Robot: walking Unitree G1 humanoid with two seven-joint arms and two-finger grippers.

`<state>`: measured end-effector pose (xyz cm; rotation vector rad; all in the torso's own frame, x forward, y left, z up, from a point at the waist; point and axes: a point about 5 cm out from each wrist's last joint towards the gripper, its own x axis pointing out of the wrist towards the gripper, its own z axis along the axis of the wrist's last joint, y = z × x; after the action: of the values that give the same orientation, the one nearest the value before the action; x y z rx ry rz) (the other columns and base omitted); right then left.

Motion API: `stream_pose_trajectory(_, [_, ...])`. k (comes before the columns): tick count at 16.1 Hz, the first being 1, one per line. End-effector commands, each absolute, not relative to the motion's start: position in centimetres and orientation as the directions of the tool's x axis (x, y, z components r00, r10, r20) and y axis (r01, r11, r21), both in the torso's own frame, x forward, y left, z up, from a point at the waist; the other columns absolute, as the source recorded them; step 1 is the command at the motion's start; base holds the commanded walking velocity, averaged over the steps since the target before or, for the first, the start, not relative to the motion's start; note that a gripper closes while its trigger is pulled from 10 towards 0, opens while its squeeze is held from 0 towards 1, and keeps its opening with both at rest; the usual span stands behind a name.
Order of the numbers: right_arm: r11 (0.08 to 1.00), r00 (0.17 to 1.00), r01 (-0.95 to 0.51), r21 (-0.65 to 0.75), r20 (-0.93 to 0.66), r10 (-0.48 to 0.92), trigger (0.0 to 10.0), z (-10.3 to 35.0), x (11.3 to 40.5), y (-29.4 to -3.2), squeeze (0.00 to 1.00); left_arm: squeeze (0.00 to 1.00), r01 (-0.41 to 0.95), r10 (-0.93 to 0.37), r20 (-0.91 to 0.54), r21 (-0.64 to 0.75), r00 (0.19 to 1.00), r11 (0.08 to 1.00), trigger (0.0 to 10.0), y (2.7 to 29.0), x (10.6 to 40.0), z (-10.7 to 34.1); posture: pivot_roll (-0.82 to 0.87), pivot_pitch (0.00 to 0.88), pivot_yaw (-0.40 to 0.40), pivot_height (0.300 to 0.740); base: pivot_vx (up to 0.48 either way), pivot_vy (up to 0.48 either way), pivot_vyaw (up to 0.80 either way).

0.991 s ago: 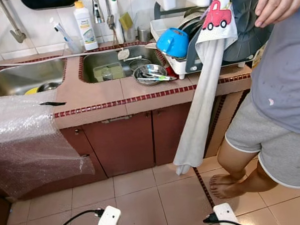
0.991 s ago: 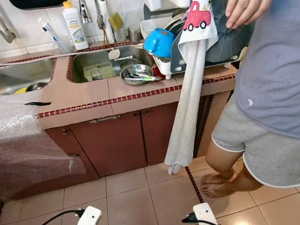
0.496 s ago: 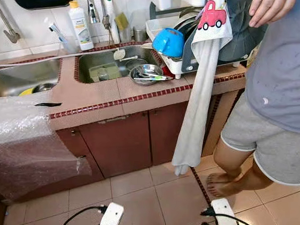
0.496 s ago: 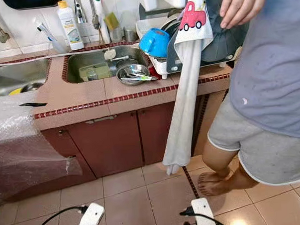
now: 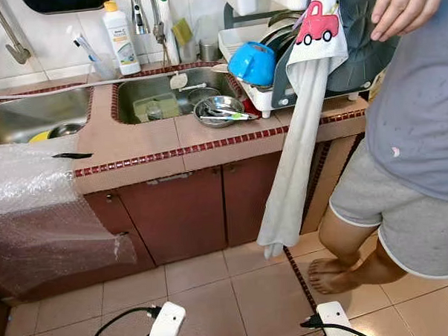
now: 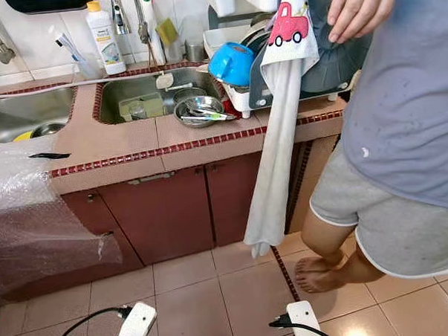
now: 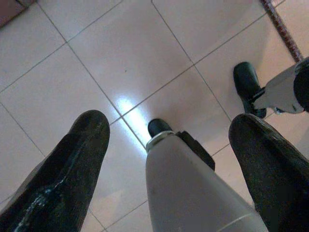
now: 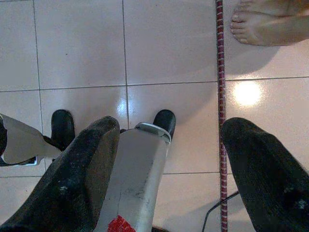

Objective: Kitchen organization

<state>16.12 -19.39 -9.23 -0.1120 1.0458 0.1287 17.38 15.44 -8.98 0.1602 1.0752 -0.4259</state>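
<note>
Well apart: grippers [image 7: 169, 145], steel bowl [image 5: 220, 111]

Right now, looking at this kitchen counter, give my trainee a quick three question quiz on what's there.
1. True or false: the blue bowl sits in the dish rack.
2. What hangs from the rack down toward the floor? A) bubble wrap B) white towel C) apron
3. Fill in: the steel bowl with utensils rests on the ____ beside the sink.

Key:
1. True.
2. B: the white towel with a red truck print. The bubble wrap drapes over the counter's left end.
3. Counter.
</note>
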Motion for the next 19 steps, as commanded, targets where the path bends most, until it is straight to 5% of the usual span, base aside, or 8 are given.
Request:
stream_pose_trajectory(1, [0.987,0.489,-0.158,-0.036,-0.871,0.047,10.0,-9.2,16.2,-19.5,0.00,0.00,0.413,-0.259,-0.872,-0.073,0.415,0.908,10.0,15.7,17.8,-8.8,-0.05,0.000,0.075,0.740,0.000,-0.364,0.00])
stream_pose_trajectory(13, [0.980,0.473,-0.195,-0.039,-0.879,0.059,10.0,-9.4,16.0,-19.0,0.00,0.00,0.418,-0.261,-0.877,-0.077,0.403,0.905,10.0,16.5,16.8,-9.1,-0.03,0.000,0.073,0.740,0.000,-0.412,0.00])
stream_pose_trajectory(19, [0.975,0.468,-0.222,-0.031,-0.880,0.078,10.0,-9.4,16.1,-18.6,0.00,0.00,0.414,-0.292,-0.862,-0.107,0.414,0.904,10.0,15.7,17.3,-8.9,-0.02,0.000,0.078,0.740,0.000,0.000,0.00])
